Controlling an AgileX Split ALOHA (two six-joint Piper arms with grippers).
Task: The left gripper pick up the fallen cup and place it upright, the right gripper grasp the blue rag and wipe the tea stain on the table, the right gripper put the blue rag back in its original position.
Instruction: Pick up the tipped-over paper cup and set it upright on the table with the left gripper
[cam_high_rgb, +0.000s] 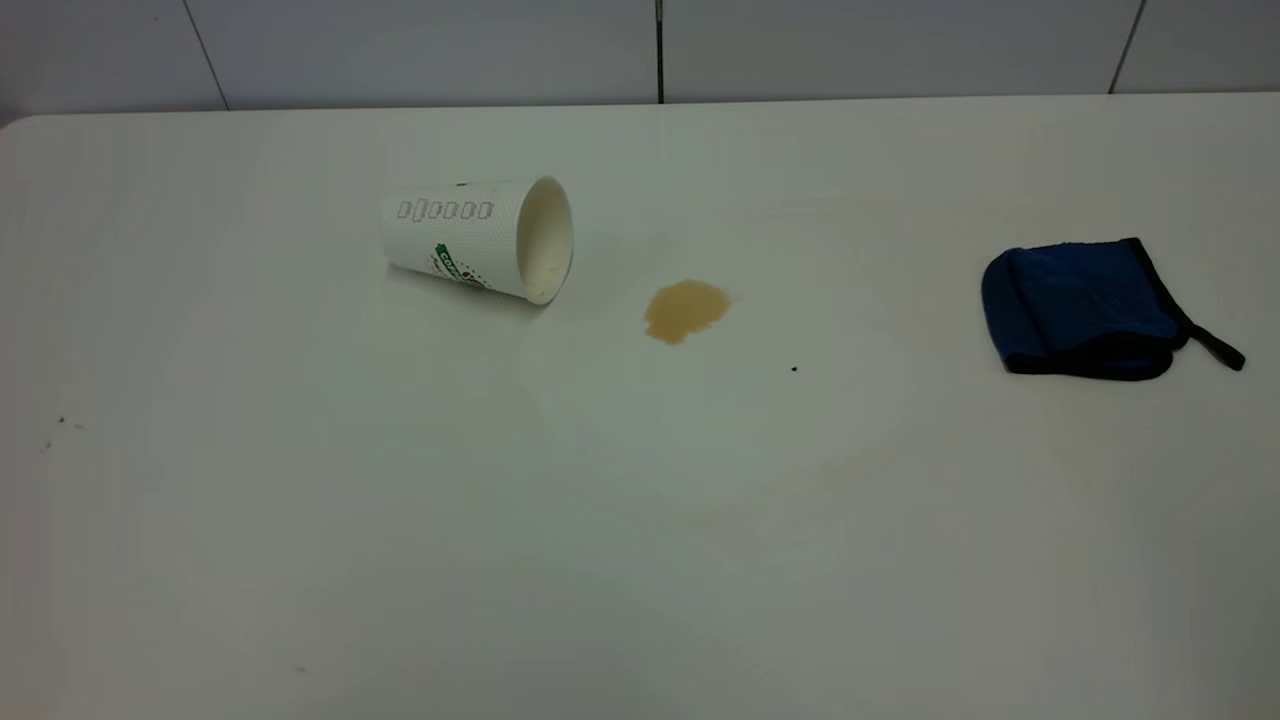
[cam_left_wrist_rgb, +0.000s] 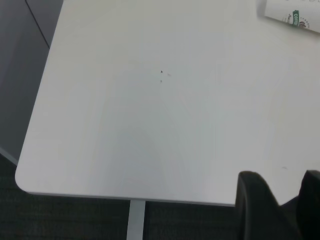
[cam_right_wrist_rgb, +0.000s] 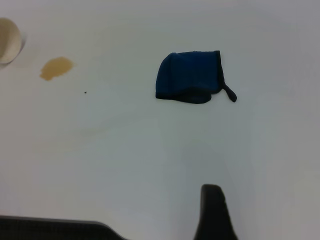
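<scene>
Left wrist view: cup lies far from left gripper.

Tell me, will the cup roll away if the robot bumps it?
Probably, a little. The cup lies on its side on the smooth table, so it could roll. It is wider at the mouth, so it would likely curve. It looks empty, so probably light.

The table is a white, smooth top with rounded corners, filling most of the exterior frame. Lying on it: the cup on its side at upper left, mouth facing right; the tea stain near upper centre, just right of the cup; the blue rag folded at far right; a tiny black speck between stain and rag.
</scene>
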